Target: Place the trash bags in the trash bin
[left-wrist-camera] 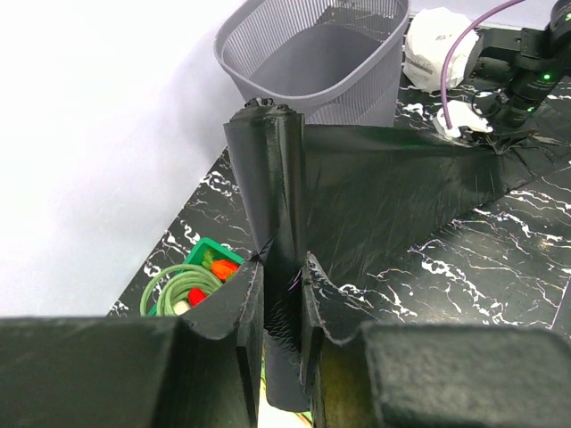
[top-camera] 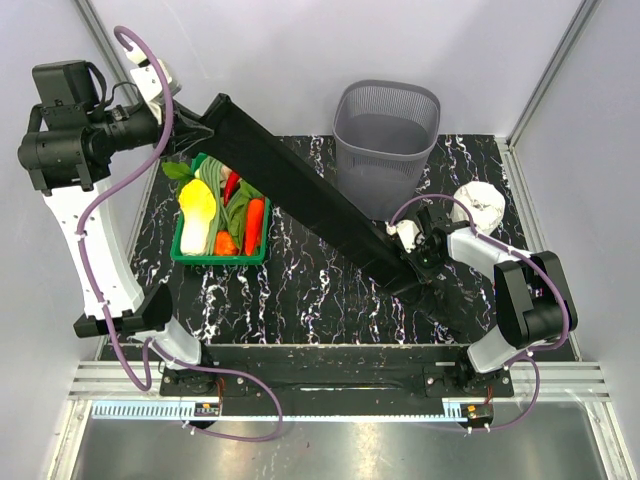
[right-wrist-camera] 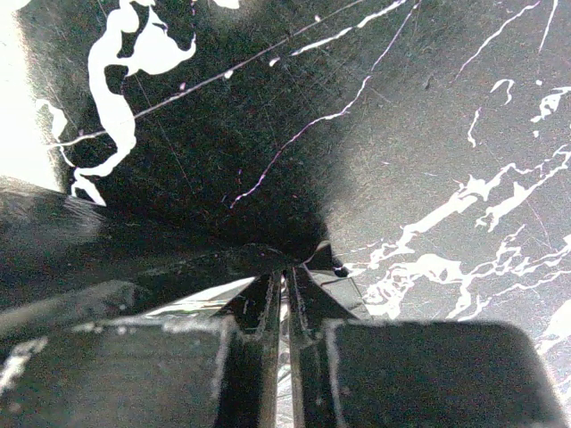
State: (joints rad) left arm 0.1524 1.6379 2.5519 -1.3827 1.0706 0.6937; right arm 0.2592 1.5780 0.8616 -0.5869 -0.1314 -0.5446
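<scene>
Desk (top-camera: 300,300): black marble-pattern top with white veining, viewed from above. Standing directly on it:
- trash bin (top-camera: 386,165): grey mesh, upright, at 12 to 1 o'clock by the far edge.
- green crate (top-camera: 220,258): loaded with vegetables, at 9 to 10 o'clock.
- white roll (top-camera: 484,203): at 2 to 3 o'clock, near the right edge.

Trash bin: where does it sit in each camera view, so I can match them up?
Top external: trash bin at the far side, right of centre.
Left wrist: top centre, behind the bag.
Right wrist: not in view.
Shared landmark: the stretched black trash bag, in all three.
</scene>
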